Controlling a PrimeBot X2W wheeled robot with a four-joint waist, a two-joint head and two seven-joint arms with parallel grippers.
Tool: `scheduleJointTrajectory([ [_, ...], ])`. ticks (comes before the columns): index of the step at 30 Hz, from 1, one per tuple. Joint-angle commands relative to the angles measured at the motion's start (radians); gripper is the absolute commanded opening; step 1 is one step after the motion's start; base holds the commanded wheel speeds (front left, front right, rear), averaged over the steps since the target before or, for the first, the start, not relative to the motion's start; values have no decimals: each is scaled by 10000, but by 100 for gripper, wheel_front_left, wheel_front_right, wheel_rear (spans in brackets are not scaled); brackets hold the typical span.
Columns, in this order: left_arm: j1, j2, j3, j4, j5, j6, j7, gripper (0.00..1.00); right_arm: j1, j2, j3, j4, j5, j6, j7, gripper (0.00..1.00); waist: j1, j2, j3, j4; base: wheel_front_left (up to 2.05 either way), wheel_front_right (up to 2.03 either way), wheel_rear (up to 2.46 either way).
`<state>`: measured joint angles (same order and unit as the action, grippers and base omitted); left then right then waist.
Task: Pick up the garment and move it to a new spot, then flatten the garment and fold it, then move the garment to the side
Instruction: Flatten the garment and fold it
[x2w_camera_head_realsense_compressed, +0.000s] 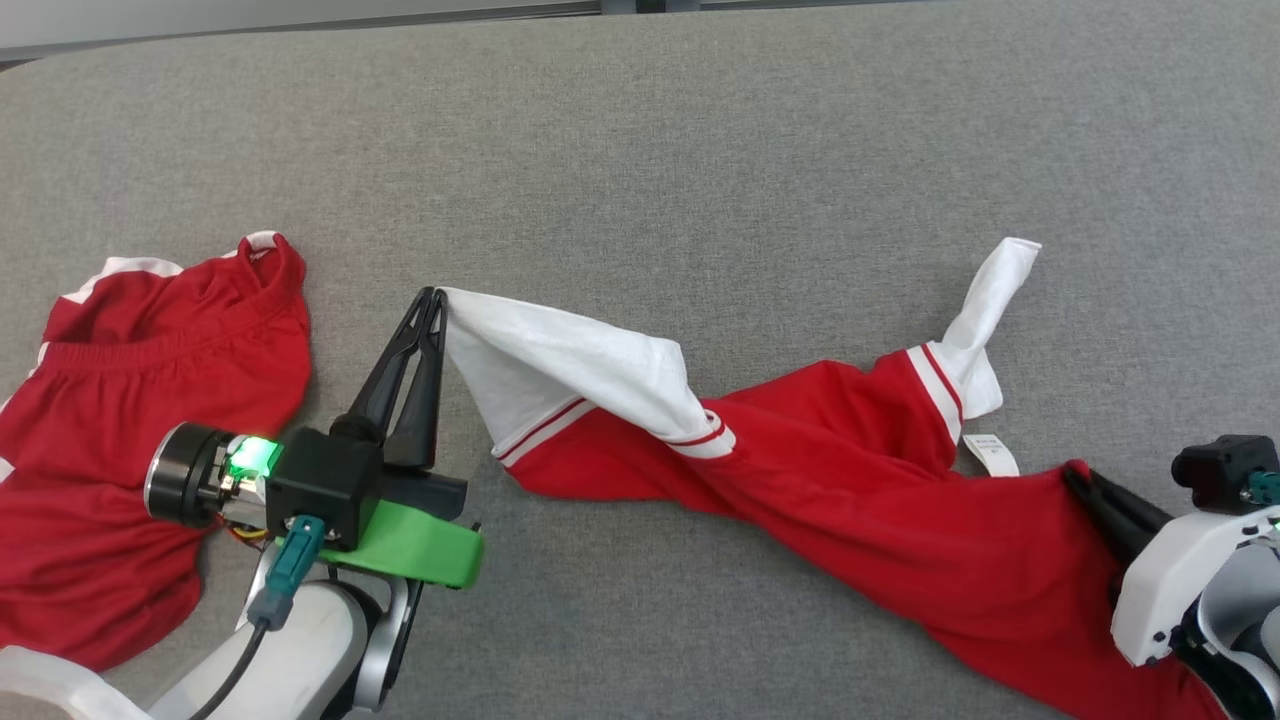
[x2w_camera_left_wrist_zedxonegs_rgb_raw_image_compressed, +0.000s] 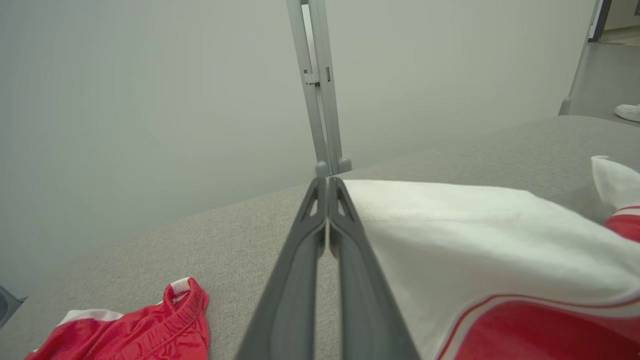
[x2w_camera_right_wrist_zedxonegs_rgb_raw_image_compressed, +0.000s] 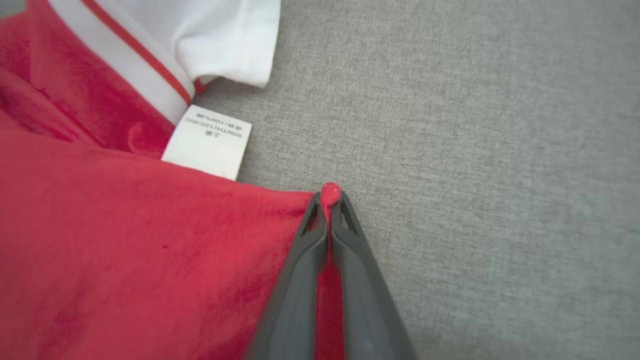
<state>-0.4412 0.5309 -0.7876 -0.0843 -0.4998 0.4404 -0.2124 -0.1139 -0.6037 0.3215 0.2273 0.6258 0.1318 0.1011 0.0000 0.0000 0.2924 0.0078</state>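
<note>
A red garment with white sleeves lies twisted across the grey table. Its long axis runs from a lifted white sleeve to the red hem. The left end effector is clenched on that sleeve's edge, at the garment's left end. The right end effector pinches a red hem corner at its right end. Red shorts lie beyond the garment's left end. Drawing the ends apart should flatten it.
</note>
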Motion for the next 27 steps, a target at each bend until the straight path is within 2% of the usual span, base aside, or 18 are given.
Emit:
scheduleJointTrajectory([
  [1, -117, 12, 69, 13, -70, -33, -88, 0, -234, -168, -46, -12, -115, -22, -326, 0, 0, 0, -13, -43, 0, 0, 0],
  [6, -496, 193, 753, -542, -426, -362, -332, 0, -774, -460, -653, -555, -259, -21, -1435, 0, 0, 0, 17, -240, 0, 0, 0],
  [11, -2115, 809, 1155, -727, -828, -1331, 762, 0, -2531, -781, -679, -1298, 64, -21, -1105, 0, 0, 0, 499, -637, 0, 0, 0],
  [14, -3921, 1109, 1460, -353, -902, -2081, 1587, 0, -4492, -917, -445, -1313, 250, -21, -808, 0, 0, 0, 1099, -845, 0, 0, 0],
  [19, -7687, 859, 1527, 1058, -398, -3391, 2557, 0, -8128, -1042, -48, -373, 207, -19, -576, 0, 0, 0, 2299, -882, 0, 0, 0],
  [22, -10319, 392, 1500, 2447, 394, -4018, 2442, 0, -10459, -1106, 183, 532, -74, -21, -566, 0, 0, 0, 3121, -828, 0, 0, 0],
  [24, -11765, 83, 1461, 3434, 915, -4266, 2056, 0, -11737, -965, 362, 1159, -324, -21, -848, 0, 0, 0, 3510, -844, 0, 0, 0],
  [27, -13383, -437, 1485, 4726, 1453, -4366, 1162, 0, -13243, -791, 542, 2065, -705, -21, -1516, 0, 0, 0, 3866, -811, 0, 0, 0],
])
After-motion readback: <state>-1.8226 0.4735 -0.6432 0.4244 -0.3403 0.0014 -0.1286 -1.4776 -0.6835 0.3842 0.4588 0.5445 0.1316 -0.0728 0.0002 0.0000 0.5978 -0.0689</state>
